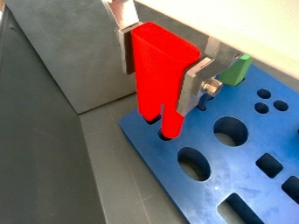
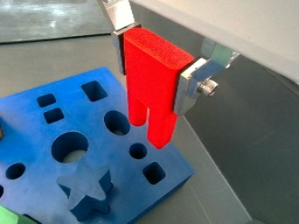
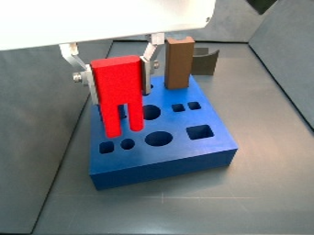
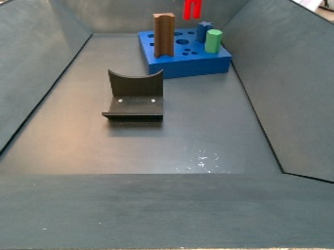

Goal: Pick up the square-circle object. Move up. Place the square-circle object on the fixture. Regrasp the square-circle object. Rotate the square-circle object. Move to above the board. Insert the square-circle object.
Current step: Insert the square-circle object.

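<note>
My gripper (image 3: 117,75) is shut on the square-circle object (image 3: 119,92), a bright red block with two prongs pointing down. Both wrist views show the silver fingers (image 1: 197,83) (image 2: 193,80) clamping its wide upper part (image 1: 158,66) (image 2: 152,74). The prongs hang just above the holes at one edge of the blue board (image 3: 185,147) (image 1: 233,175) (image 2: 47,149); I cannot tell whether they touch it. In a side view only the red object's lower end (image 4: 193,8) shows, above the board (image 4: 183,57). The fixture (image 4: 135,96) (image 3: 205,60) stands empty on the floor, apart from the board.
A tall brown block (image 3: 181,62) (image 4: 164,37) stands upright in the board's far side. A green-topped peg (image 4: 214,41) (image 1: 239,68) stands in another hole. Grey bin walls (image 4: 53,88) slope up on all sides of the dark floor.
</note>
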Tool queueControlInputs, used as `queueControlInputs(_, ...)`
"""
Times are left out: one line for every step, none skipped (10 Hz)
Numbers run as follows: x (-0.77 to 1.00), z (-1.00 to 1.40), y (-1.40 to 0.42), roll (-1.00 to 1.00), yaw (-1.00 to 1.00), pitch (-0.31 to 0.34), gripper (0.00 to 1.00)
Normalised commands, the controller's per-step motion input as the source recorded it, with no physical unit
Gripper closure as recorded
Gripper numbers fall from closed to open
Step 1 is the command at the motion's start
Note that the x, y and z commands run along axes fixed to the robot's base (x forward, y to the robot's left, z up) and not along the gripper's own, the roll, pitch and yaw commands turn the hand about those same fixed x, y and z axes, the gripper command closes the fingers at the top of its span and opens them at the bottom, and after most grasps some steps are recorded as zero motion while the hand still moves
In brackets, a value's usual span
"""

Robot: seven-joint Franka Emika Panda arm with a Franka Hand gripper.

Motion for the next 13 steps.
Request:
queueControlInputs(0.04,0.00,0.06,0.27,-0.23,0.083,1.00)
queueControlInputs(0.17,0.00,0.00,0.35,-0.46,0.116,1.00)
queueControlInputs(0.09,0.00,0.00,0.32,-0.42,0.103,1.00)
queueControlInputs(0.11,-0.01,-0.01,0.27,-0.36,0.090,1.00)
queueControlInputs(0.10,0.00,0.00,0.08,0.00,0.016,1.00)
queueControlInputs(0.00,-0.53,-0.18,0.26,0.00,-0.051,1.00)
queueControlInputs(0.00,-0.64,-0.22,0.31,0.03,-0.106,1.00)
queueControlInputs(0.00,-0.55,-0.21,0.34,0.03,-0.094,1.00)
queueControlInputs(0.32,-0.39,-0.24,0.37,-0.05,-0.013,1.00)
queueControlInputs(0.37,-0.27,-0.20,0.32,-0.09,0.000,1.00)
queueControlInputs(0.40,-0.22,-0.13,0.27,-0.19,0.000,1.00)
queueControlInputs(0.45,-0.27,0.00,0.25,-0.21,0.000,1.00)
queueControlInputs(0.36,-0.26,0.00,0.24,-0.17,0.009,1.00)
